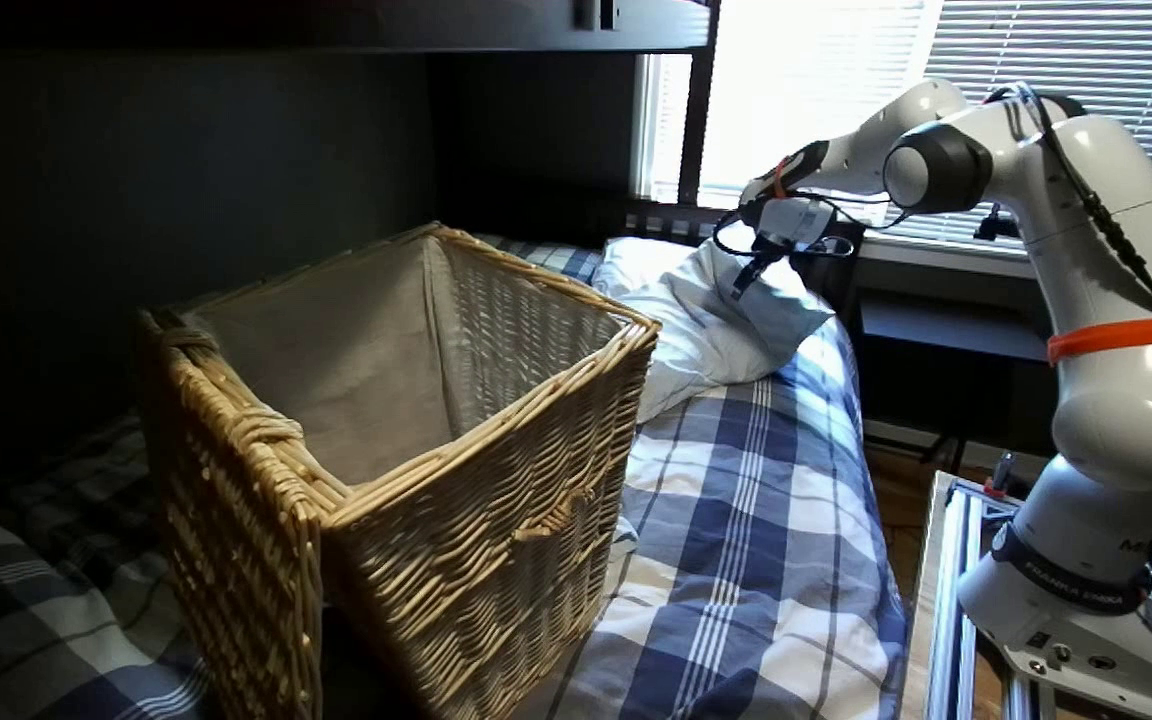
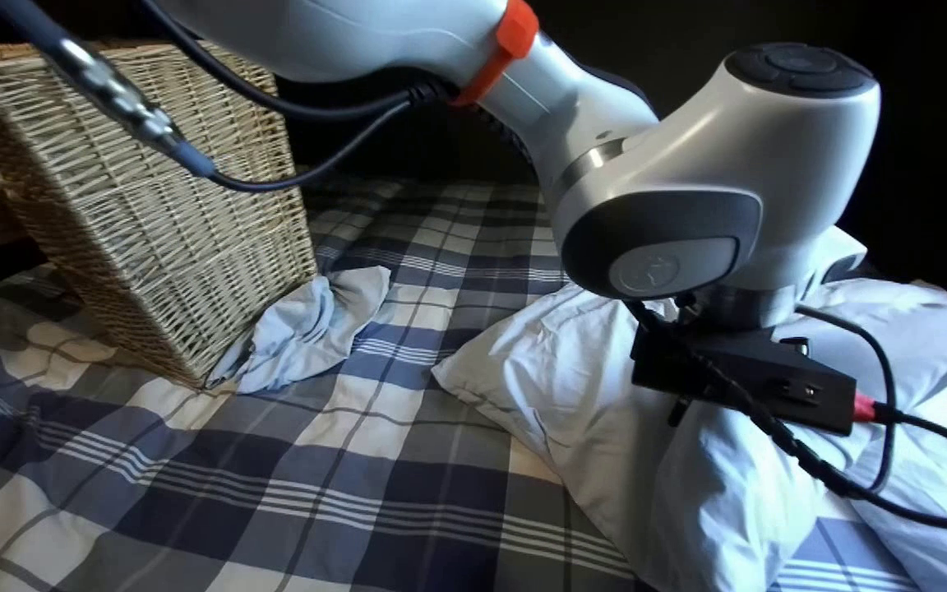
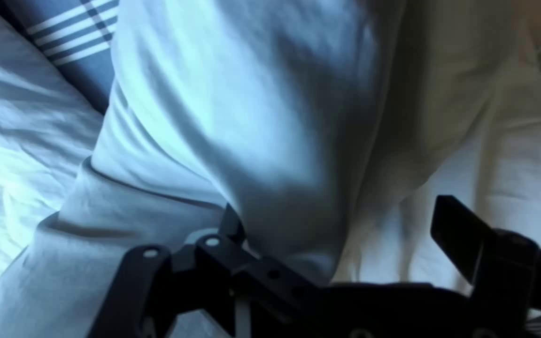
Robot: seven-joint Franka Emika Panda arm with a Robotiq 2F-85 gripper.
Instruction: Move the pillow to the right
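The puffy, creased white pillow lies on the bed near the window end and shows in both exterior views (image 1: 691,335) (image 2: 556,370). My gripper (image 1: 748,280) points down at it. In an exterior view the black gripper body (image 2: 741,378) hides most of its fingers. In the wrist view the gripper (image 3: 341,230) has its fingers wide apart. A raised fold of the pillow (image 3: 270,141) stands between them, against the left finger and away from the right one. The fingertips are partly hidden by fabric.
A tall wicker basket (image 1: 496,500) with beige lining stands on the plaid blanket (image 1: 726,520). A small crumpled pale cloth (image 2: 309,329) lies at its foot. More white fabric (image 2: 934,345) lies beyond the gripper. A dark bunk rail (image 1: 536,25) hangs overhead.
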